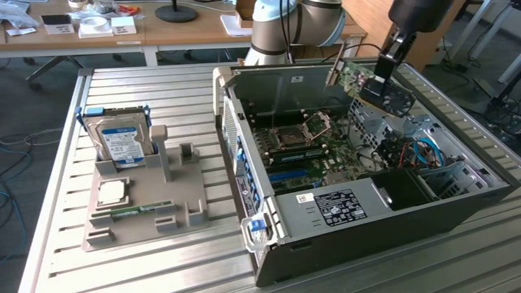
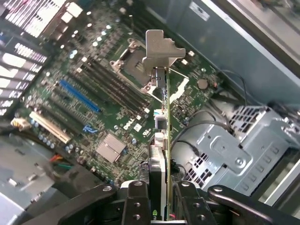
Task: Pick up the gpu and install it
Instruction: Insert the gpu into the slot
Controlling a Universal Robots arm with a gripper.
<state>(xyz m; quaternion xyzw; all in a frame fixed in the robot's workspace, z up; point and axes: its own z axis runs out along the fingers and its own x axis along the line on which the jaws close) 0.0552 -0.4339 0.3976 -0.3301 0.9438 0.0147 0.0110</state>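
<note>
**Card held above the open case**

In the exterior view, left to right: hard drive [image 1: 122, 140], computer case [image 1: 366, 213], then the gpu [image 1: 381, 91], clamped in the gripper [image 1: 384, 73] above the case. I judge it needs holding upright, parallel to the slots [image 2: 79, 96]. The wrist view adds the card edge-on over the motherboard [image 2: 108, 112].
</note>
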